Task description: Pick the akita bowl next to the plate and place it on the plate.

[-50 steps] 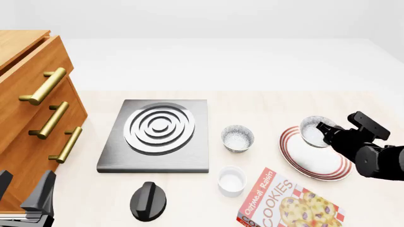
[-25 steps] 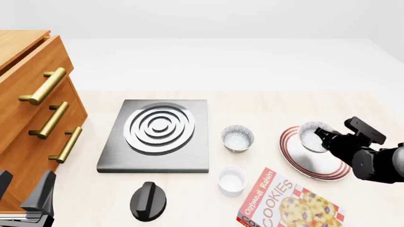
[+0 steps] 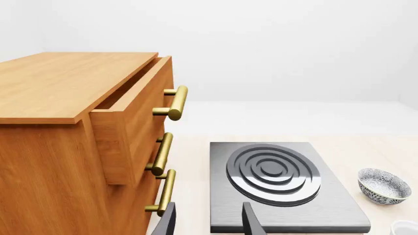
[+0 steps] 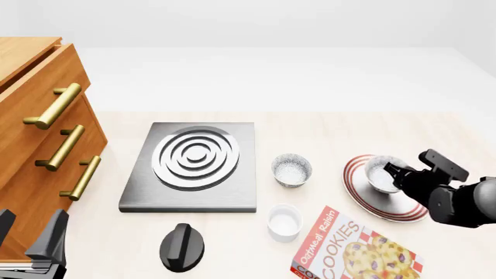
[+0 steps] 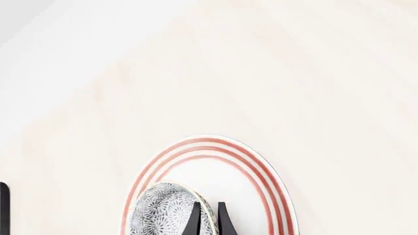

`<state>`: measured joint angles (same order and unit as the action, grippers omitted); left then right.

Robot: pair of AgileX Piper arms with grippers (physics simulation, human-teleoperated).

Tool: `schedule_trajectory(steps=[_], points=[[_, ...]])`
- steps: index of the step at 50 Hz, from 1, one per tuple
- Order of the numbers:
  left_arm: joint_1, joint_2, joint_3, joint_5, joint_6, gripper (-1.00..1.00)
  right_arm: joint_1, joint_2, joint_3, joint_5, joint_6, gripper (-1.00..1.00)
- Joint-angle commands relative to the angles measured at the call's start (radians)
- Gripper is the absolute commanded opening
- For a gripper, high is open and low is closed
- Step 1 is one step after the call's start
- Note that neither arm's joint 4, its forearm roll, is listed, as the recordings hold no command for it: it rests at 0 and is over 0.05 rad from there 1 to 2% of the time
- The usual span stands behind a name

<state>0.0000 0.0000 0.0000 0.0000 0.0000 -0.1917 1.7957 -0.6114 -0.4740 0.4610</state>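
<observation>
Bowl first: your right gripper (image 4: 393,172) has its jaws pinching the akita bowl (image 4: 380,172) by the rim, mouth tilted upward-left, over the plate (image 4: 372,203); your left gripper (image 3: 207,223) idles, jaws spread

right arm (image 4: 457,200): matte black, rounded bulky link, boxy black block on top. right gripper (image 5: 209,220): thin black tapered fingers. left gripper (image 3: 207,223): two flat dark-grey fingers, pale base in front view. No markings visible.
</observation>
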Motion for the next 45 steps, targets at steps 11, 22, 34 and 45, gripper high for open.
schedule_trajectory(steps=[11,22,34,45], points=[[0.0,0.0,0.0,0.0,0.0,1.0,-0.009,0.034,-0.01,-0.013,-0.004,-1.0],[0.0,0.0,0.0,0.0,0.0,1.0,-0.007,0.019,-0.013,0.003,-0.006,1.0],[0.0,0.0,0.0,0.0,0.0,1.0,0.0,-0.052,-0.002,0.038,0.014,1.0],[0.0,0.0,0.0,0.0,0.0,1.0,0.002,-0.385,0.074,0.128,0.014,1.0]])
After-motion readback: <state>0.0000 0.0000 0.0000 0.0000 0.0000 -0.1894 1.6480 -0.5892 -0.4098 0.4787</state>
